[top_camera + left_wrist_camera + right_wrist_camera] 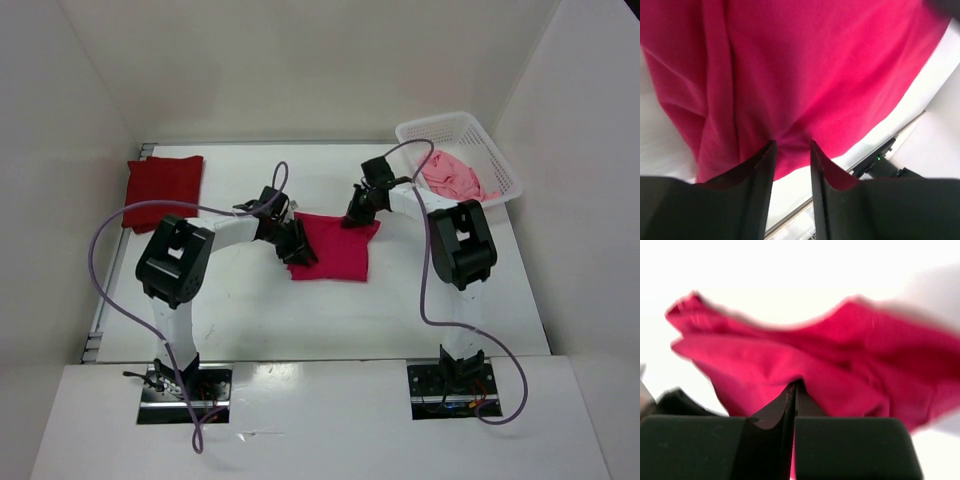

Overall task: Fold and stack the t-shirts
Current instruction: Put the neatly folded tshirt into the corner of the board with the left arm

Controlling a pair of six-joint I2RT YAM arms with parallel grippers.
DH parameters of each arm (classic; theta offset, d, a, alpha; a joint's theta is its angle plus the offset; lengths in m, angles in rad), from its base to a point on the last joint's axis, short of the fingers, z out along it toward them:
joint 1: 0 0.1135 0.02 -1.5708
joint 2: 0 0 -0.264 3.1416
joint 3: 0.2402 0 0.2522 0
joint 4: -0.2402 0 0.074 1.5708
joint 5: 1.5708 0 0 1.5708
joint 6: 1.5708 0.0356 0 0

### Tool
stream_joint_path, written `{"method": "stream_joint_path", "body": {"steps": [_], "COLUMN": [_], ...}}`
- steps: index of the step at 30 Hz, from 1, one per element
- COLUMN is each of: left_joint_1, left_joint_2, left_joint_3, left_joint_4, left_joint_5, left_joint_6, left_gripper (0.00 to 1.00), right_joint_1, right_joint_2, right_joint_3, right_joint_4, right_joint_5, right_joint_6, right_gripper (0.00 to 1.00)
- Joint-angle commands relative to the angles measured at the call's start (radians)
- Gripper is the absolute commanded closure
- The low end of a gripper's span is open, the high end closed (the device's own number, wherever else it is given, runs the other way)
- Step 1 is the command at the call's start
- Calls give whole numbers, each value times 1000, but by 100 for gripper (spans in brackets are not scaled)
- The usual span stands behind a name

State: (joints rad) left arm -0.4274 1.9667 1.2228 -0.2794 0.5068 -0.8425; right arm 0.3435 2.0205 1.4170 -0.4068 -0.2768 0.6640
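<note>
A bright magenta-pink t-shirt (335, 248) lies part-folded in the middle of the table. My left gripper (297, 248) sits at its left edge and is open. In the left wrist view, the shirt's hem (805, 75) reaches the left gripper (792, 145), with bare table showing between the fingers (760, 175). My right gripper (357, 213) is at the shirt's far right corner, shut on a bunched fold of the magenta cloth (790, 355) at the right gripper (794, 385). A dark red t-shirt (164, 188) lies folded at the far left. A pale pink t-shirt (455, 176) is crumpled in the basket.
A white plastic lattice basket (505, 165) stands at the far right corner of the table. White walls close in the table at the back and both sides. Purple cables loop off both arms over the near table.
</note>
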Motion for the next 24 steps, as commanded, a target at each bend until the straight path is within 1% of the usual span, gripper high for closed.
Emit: {"method": "stream_joint_path", "body": {"steps": [1,3,4,6,7,8,10,14,16,17,19,20,22,23,24], "left_joint_1": [-11,-11,-11,1,21,35,79,148,170,183,184,184,184,184,161], "left_joint_2": [-68,-112,-127,-164,-164,-178,-189,-171,-140,-106,-68,-31,1,26,37], "left_joint_3": [-45,-63,-75,-89,-109,-120,-143,-154,-140,-140,-105,-94,-69,-48,-34], "left_joint_4": [19,5,5,5,5,5,5,45,45,55,66,77,86,86,86], "left_joint_5": [16,16,16,7,7,7,19,29,29,41,41,53,64,64,49], "left_joint_6": [5,5,5,5,5,5,5,19,31,43,52,52,52,52,52], "left_gripper": [56,53,46,37,31,28,25,21,19,18,18,18,18,18,18], "right_joint_1": [-7,-17,-17,-17,-17,-17,-17,-17,-17,-17,-17,-17,-17,-17,-17], "right_joint_2": [52,92,107,165,184,196,196,109,40,12,-70,-97,-150,-208,-239], "right_joint_3": [129,154,184,213,236,237,226,256,276,277,251,237,177,149,95], "right_joint_4": [43,54,54,37,25,14,14,4,-10,-10,-10,0,22,32,45], "right_joint_5": [-22,-44,-44,-44,-44,-44,-44,-44,-44,-44,-58,-68,-79,-79,-79], "right_joint_6": [-24,-12,-12,-12,-12,-21,-21,-32,-41,-41,-41,-41,-29,-14,-4], "right_gripper": [100,100,100,100,100,100,100,99,93,83,70,59,52,48,47]}}
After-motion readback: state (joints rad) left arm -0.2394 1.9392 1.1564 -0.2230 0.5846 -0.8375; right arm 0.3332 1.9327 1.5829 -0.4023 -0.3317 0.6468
